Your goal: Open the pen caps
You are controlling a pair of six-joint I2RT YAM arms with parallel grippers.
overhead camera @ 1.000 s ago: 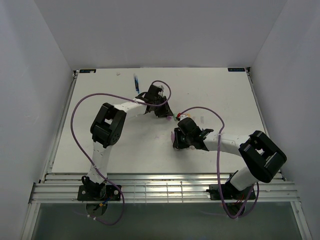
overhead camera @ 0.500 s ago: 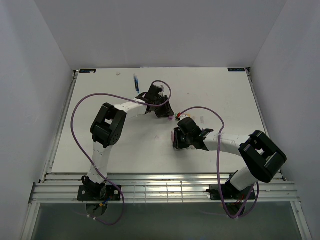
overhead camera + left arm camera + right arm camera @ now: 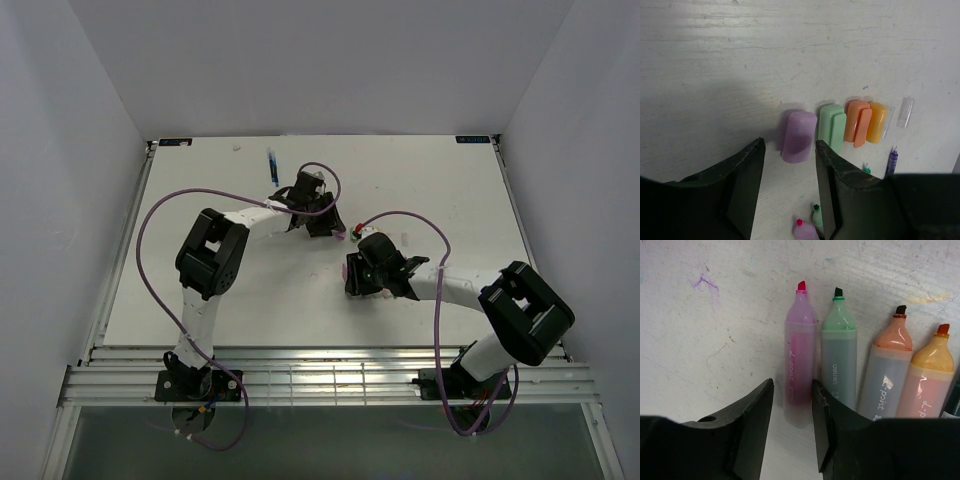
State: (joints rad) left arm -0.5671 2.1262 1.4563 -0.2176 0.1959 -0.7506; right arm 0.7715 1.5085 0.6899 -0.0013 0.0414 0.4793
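Purple cap (image 3: 799, 135) lies loose just ahead of left gripper (image 3: 788, 152), fingers spread; right gripper (image 3: 791, 395) fingers spread astride uncapped pink pen (image 3: 799, 355).

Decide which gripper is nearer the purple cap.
Left. The left gripper has open jaws flanking the purple cap; the right gripper straddles the pink marker at its back end, the marker lying between it and the cap.
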